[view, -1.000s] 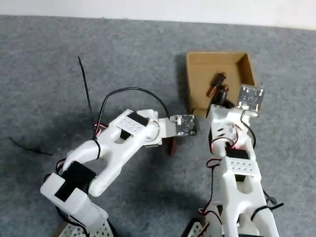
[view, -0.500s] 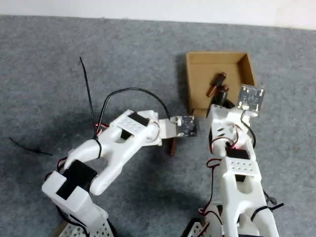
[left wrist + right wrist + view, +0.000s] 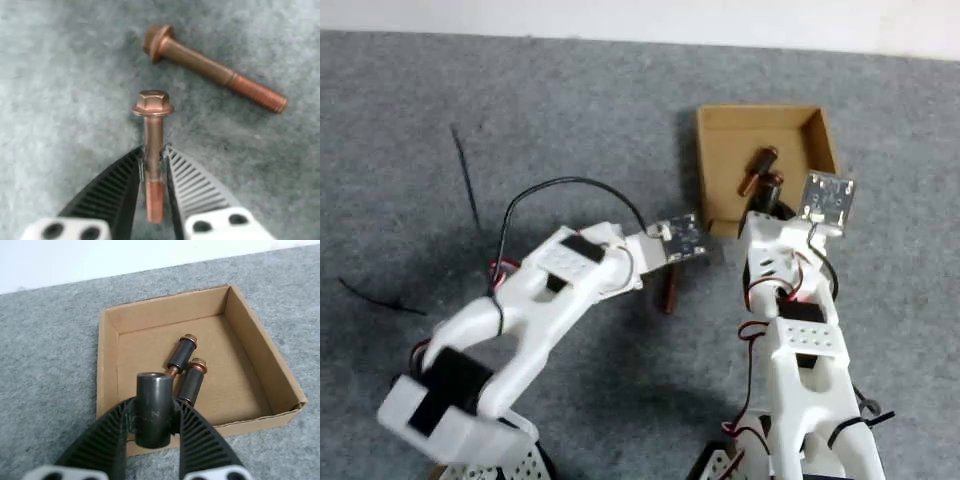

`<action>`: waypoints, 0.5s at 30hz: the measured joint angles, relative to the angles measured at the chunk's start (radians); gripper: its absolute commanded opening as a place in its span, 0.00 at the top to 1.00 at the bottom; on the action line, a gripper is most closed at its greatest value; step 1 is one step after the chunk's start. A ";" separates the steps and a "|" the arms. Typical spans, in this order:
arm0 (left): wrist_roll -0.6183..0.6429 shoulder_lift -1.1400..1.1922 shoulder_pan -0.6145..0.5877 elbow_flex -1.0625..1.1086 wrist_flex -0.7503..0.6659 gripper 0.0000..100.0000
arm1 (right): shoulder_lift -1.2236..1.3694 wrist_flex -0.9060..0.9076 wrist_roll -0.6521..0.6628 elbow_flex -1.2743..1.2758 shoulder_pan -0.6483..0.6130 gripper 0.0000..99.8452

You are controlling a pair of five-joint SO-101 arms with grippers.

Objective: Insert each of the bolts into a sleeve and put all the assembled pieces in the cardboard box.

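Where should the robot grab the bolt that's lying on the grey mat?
Probably the smooth shank of the lying bolt, between its flanged head and threaded end, coming from above with the jaws across its length. It lies flat, so its round sides are free. The left gripper is shut on a second bolt.

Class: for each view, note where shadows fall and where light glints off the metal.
High view: a soft dark patch lies on the mat beside the left arm, and the box shades the mat along its wall. Left wrist view: the held bolt glints on its head; the loose bolt throws a thin shadow. Right wrist view: the sleeve shows a dull sheen.
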 measured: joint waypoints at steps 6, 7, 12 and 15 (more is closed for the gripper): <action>0.103 -0.181 -0.026 0.161 -0.141 0.99 | 0.000 0.000 0.000 0.000 0.000 1.00; 0.127 -0.206 -0.038 0.173 -0.155 0.99 | 0.000 0.000 0.000 0.000 0.000 1.00; 0.292 -0.310 -0.115 0.195 -0.176 0.99 | 0.000 0.000 0.000 0.000 0.000 1.00; 0.387 -0.393 -0.184 0.198 -0.193 0.99 | 0.000 0.000 0.000 0.000 0.000 1.00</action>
